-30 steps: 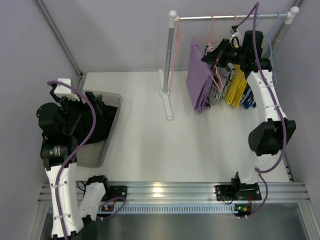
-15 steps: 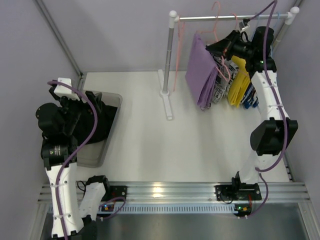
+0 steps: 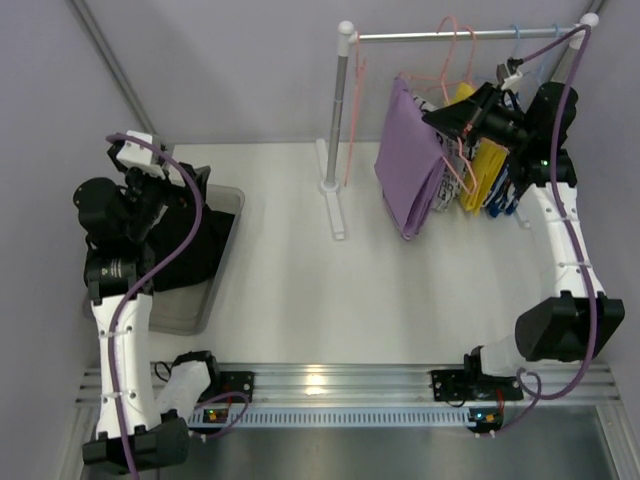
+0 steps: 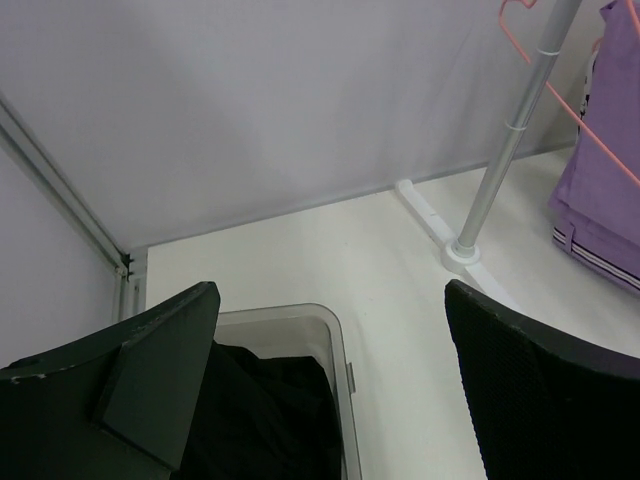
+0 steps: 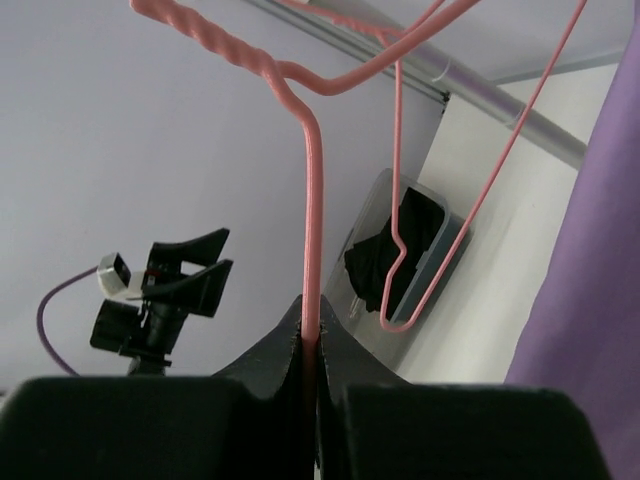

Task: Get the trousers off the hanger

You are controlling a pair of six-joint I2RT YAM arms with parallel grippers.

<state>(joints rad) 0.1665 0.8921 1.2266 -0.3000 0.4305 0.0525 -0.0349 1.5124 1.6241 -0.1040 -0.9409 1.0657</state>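
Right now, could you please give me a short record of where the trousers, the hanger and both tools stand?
right tool: shut on the wire of the pink hanger
left tool: open, empty, over the grey bin
lilac trousers: hanging below the rail, beside the yellow garment
black trousers: lying in the grey bin
hanger hook on rail: cannot tell

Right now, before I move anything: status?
Left gripper: jaws open above bin, black trousers inside. Right gripper: jaws shut on pink hanger, lilac trousers hung on it. Yellow garment crowding close beside.
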